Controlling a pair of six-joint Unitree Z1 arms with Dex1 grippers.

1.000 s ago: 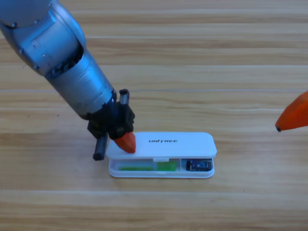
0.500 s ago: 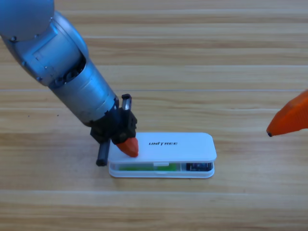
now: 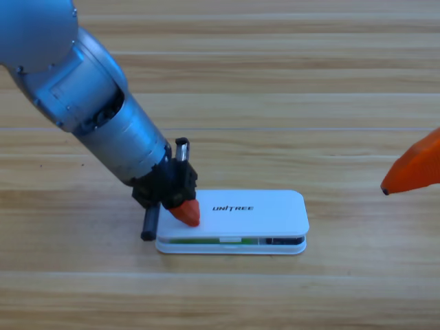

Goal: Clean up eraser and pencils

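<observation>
Since the left gripper [image 3: 185, 212] is planted right on the left end of the white case's lid [image 3: 240, 210], the press is way off-centre, and I can't tell how its jaws are set. Lid's nearly down, long axis running left-right, with just a thin gap along the front edge showing a sliver of the green pencil [image 3: 196, 240] and, further right, the dark eraser [image 3: 283, 241] inside. Right gripper [image 3: 412, 172] waits at the right edge, well apart from the case.

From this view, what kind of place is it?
Probably a robot test bench: a plain wooden table, a white UNITREE case under the left end effector, the right end effector waiting.
</observation>
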